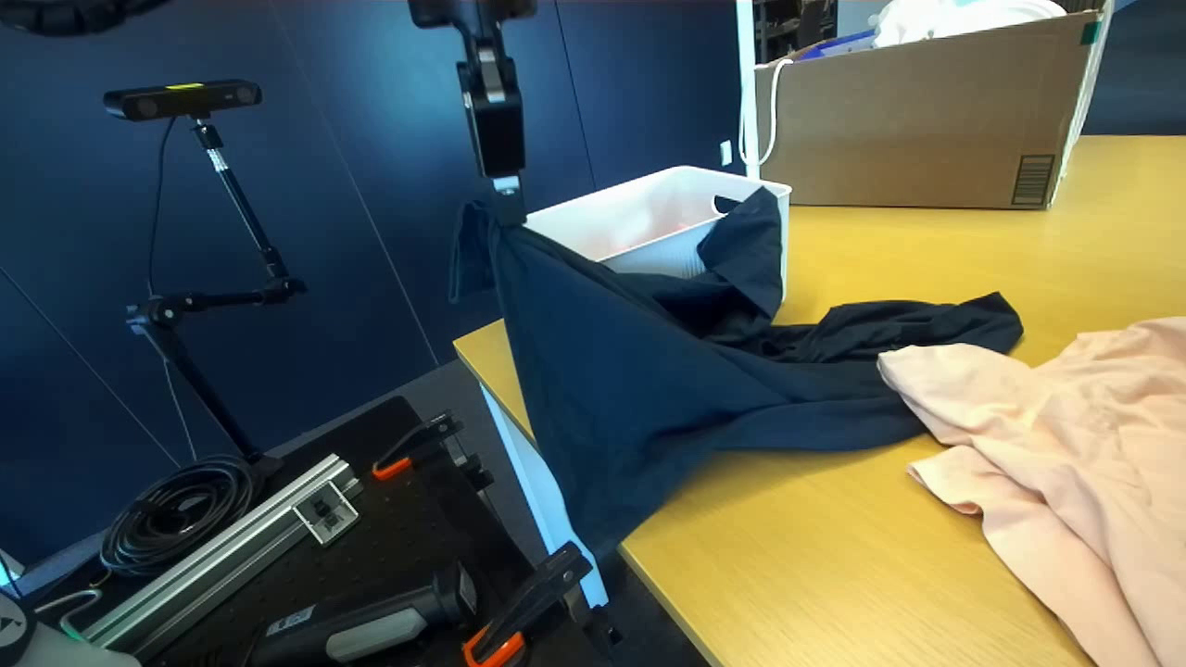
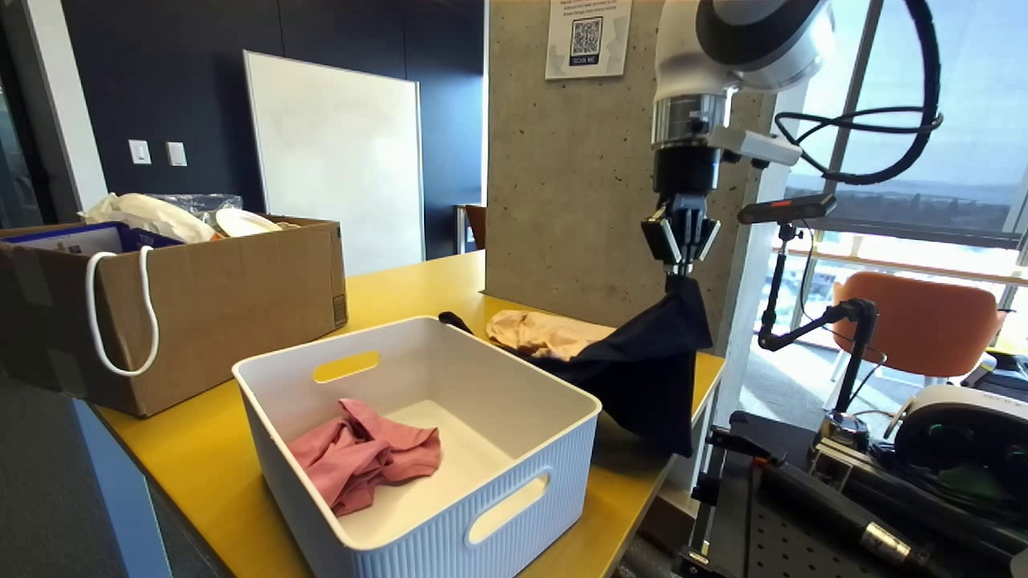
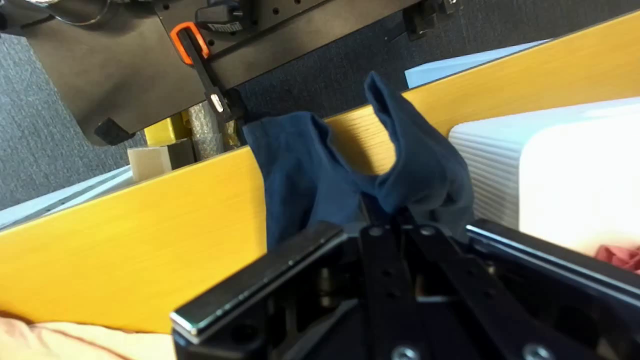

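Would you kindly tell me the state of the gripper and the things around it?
Gripper: shut, pinching the dark blue cloth.
Dark blue cloth: hanging loosely, partly lying on the table.
White bin: upright, uncovered, holding the dusky pink cloth.
Dusky pink cloth: crumpled.
Peach cloth: rumpled, on the table.
Cardboard box: upright, open at the top.

We see one plain navy cloth (image 1: pixel 630 371), one peach cloth (image 1: pixel 1066 445), one pink cloth (image 2: pixel 369 457), a yellow table (image 1: pixel 834 547) and a white bin (image 2: pixel 566 482) with ribbed pattern.
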You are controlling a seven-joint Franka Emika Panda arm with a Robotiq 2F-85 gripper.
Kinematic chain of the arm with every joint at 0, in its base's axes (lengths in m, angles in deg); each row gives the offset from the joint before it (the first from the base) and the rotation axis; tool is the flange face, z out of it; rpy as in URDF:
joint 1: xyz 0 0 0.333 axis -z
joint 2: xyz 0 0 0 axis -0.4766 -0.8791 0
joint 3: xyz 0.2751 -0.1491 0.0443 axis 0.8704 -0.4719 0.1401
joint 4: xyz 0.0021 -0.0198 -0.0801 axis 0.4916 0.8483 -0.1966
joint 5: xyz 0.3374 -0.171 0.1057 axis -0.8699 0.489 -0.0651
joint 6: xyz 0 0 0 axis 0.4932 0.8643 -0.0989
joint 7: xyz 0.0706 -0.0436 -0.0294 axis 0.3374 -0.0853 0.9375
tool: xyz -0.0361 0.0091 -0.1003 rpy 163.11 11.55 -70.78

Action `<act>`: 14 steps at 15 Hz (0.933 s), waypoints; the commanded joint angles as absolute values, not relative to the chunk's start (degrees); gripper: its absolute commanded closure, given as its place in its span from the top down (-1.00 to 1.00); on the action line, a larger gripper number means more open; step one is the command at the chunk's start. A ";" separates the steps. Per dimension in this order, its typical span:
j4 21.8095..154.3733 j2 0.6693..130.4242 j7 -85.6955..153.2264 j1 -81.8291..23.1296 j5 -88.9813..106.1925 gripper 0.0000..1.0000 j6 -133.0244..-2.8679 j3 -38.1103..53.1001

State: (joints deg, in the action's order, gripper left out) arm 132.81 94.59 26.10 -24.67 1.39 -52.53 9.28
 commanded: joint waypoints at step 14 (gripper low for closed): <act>125.01 82.11 12.15 -15.28 21.73 -0.97 -71.31 7.44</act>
